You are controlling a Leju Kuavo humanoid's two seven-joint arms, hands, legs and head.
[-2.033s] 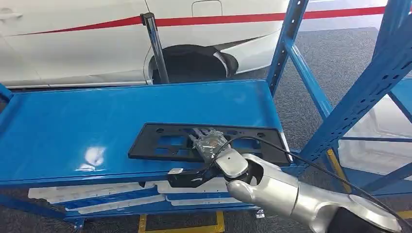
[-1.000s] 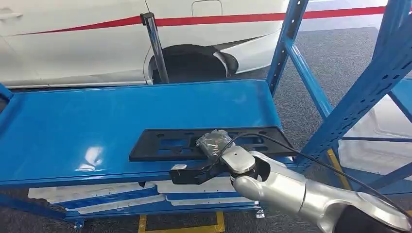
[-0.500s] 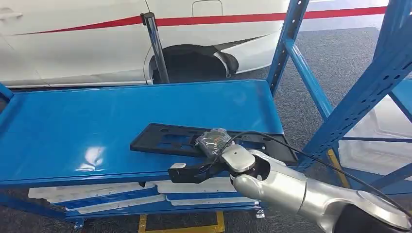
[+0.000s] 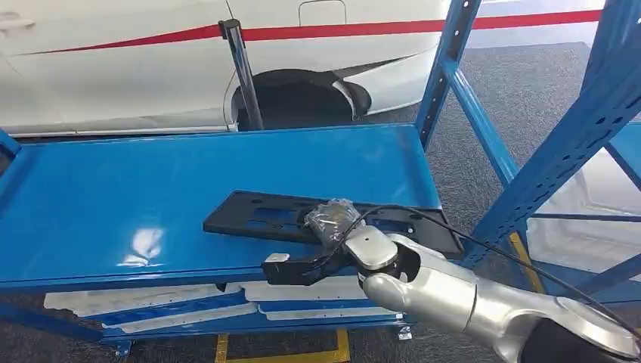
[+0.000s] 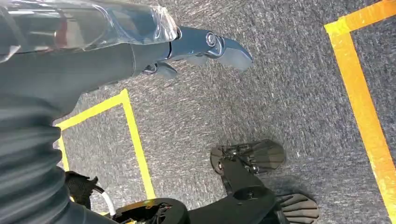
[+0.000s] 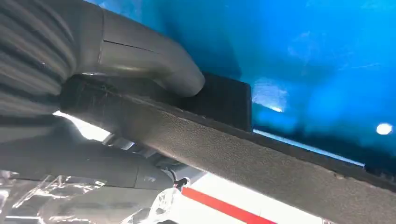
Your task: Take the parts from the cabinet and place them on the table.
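right hand has the black plate by its near edge, over the blue table

from up top: the right hand is clamped on the near long edge of the black plate, which runs left to right across the front of the blue table. the far left end looks tipped up a bit, so i'd guess it's not lying flat yet. the plate stretches about equally to the left and right of the fingers, so the grip is near the middle. right wrist cam: thumb is pressed on one face of the plate, darker fingers under the other, properly pinched. left wrist cam: left hand just hangs over the grey floor, fingers loose and apart, nothing in them.
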